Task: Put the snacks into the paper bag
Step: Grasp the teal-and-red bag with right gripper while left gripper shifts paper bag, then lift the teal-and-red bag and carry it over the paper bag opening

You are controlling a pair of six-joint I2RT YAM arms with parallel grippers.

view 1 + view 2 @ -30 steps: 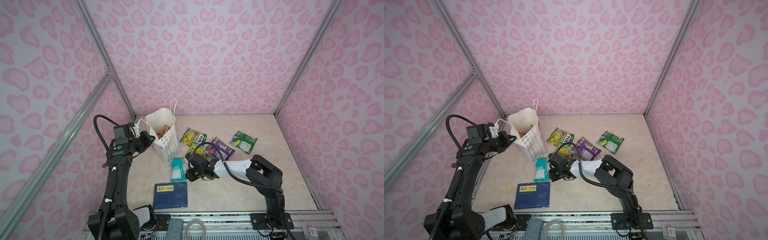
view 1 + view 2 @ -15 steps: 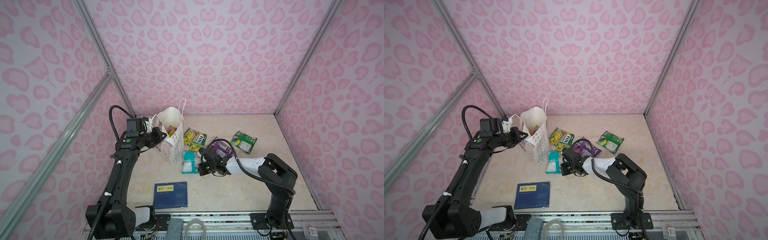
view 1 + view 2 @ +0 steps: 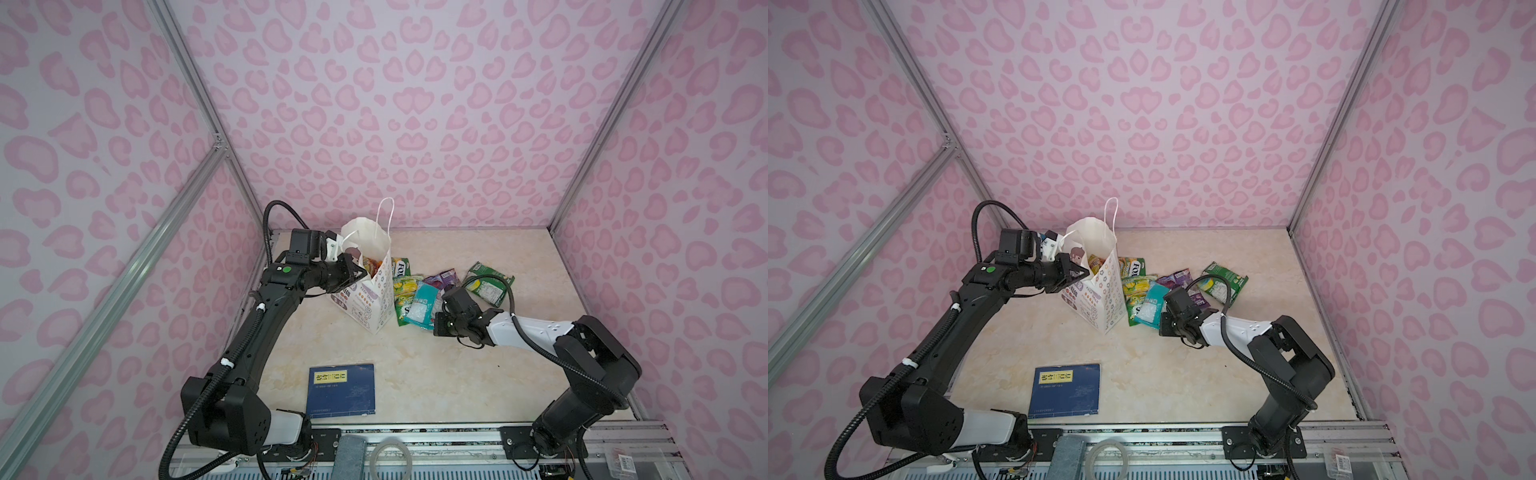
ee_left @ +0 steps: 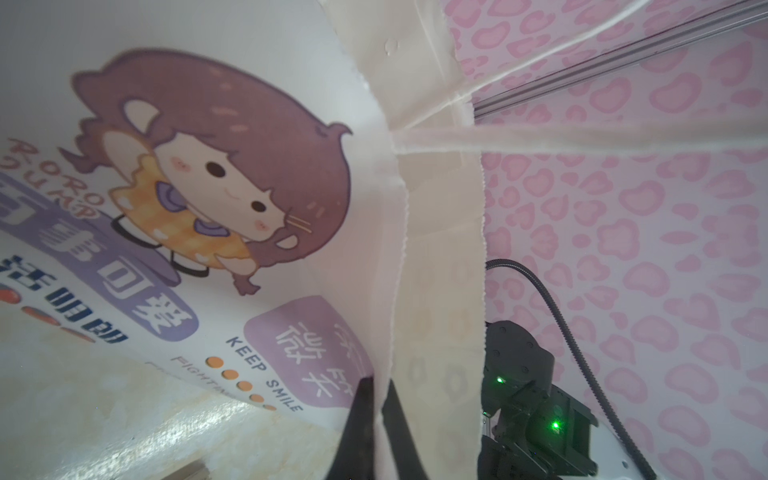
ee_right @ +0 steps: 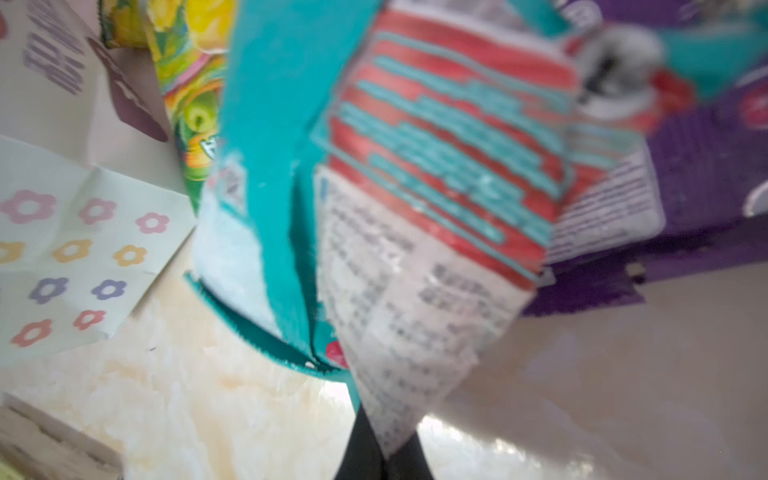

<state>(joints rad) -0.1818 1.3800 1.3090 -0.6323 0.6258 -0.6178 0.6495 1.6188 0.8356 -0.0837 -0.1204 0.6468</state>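
Here, the right gripper (image 5: 382, 436) is pinched shut on a corner of the teal packet (image 3: 422, 306), which sits just beside the paper bag (image 3: 374, 301), atop loose snacks (image 3: 486, 284) on the bench (image 3: 457, 374). The left gripper (image 4: 376, 390) pinches the bag's front rim. Best practice is probably to lift the packet above that rim before releasing. The right arm reaches low and the left arcs high.

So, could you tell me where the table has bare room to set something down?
Bare table lies between the blue book and the right arm, and along the back wall right of the paper bag. Crowded beside the bag: snack packets pile up there, and the right gripper pinches the teal packet.
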